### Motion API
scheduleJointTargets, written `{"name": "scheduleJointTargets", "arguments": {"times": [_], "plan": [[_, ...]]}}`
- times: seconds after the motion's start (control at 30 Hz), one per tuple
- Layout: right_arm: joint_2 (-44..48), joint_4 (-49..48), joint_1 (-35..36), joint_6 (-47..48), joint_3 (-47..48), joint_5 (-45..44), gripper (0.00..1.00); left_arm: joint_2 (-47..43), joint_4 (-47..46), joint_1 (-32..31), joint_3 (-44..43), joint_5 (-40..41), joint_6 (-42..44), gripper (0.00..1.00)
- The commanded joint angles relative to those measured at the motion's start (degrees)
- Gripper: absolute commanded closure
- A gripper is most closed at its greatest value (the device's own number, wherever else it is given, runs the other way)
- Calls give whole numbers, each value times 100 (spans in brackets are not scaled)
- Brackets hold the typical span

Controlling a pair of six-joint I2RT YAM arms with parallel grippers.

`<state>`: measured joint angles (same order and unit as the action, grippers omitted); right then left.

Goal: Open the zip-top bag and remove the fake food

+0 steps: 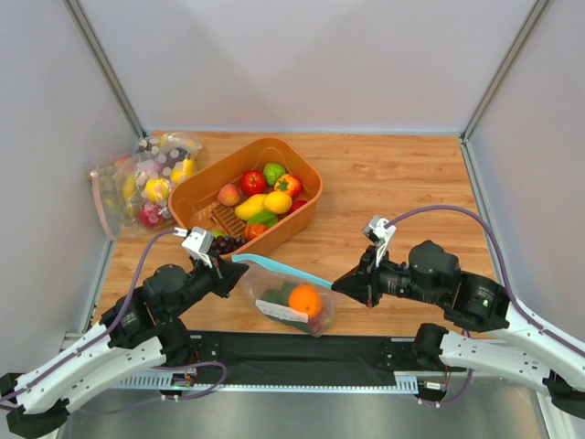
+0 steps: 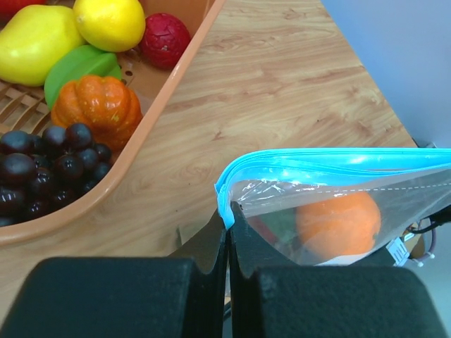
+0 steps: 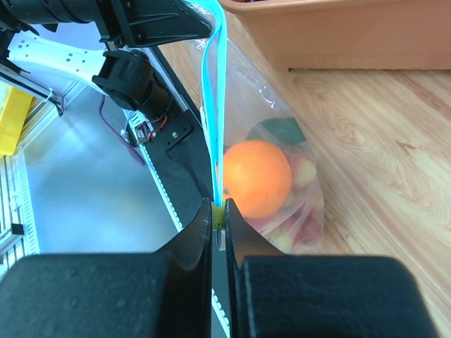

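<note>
The zip-top bag (image 1: pixel 274 291) hangs stretched between my two grippers above the table's near edge, its light-blue zip strip (image 1: pixel 283 269) on top. Inside are a round orange (image 1: pixel 304 300), a dark green fruit and small red pieces. My left gripper (image 1: pixel 236 265) is shut on the strip's left corner (image 2: pixel 227 211). My right gripper (image 1: pixel 336 285) is shut on a small yellow slider (image 3: pixel 219 213) at the strip's right end. In the left wrist view the bag (image 2: pixel 331 186) and orange (image 2: pixel 338 224) lie to the right. In the right wrist view the orange (image 3: pixel 256 177) sits inside the bag (image 3: pixel 278 120), just past the fingertips.
An orange basket (image 1: pixel 311 194) holding tomato, lemon, pepper and other produce stands behind the bag, with purple grapes (image 1: pixel 226 244) at its near corner. Several filled clear bags (image 1: pixel 146 178) lie at the far left wall. A black mat (image 1: pixel 302 352) runs along the near edge.
</note>
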<state>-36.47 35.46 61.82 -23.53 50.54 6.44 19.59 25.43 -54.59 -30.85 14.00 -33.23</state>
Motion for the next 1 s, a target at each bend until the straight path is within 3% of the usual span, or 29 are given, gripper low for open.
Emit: {"name": "scheduleJointTargets", "arguments": {"times": [0.0,0.2,0.43,0.5,0.53,0.7,0.77,0.97], "plan": [[236,57,23,-99,43,-99,100,-131,603,106,35,516,98,100],[263,171,23,-108,61,-99,100,-228,674,106,18,464,124,100],[9,101,23,-64,122,208,99,253,191,106,-61,-483,484,100],[-123,40,23,-47,157,261,91,526,155,106,-228,-748,607,100],[-176,22,23,-47,175,288,76,754,86,106,-281,-1080,712,100],[-466,-31,23,67,403,305,38,1169,-415,98,-465,-2435,985,100],[-563,-22,23,146,500,314,31,1266,-591,106,-527,-2893,1073,100],[-835,-162,23,401,922,77,28,1170,-1101,98,-501,-3834,1231,100]]}}
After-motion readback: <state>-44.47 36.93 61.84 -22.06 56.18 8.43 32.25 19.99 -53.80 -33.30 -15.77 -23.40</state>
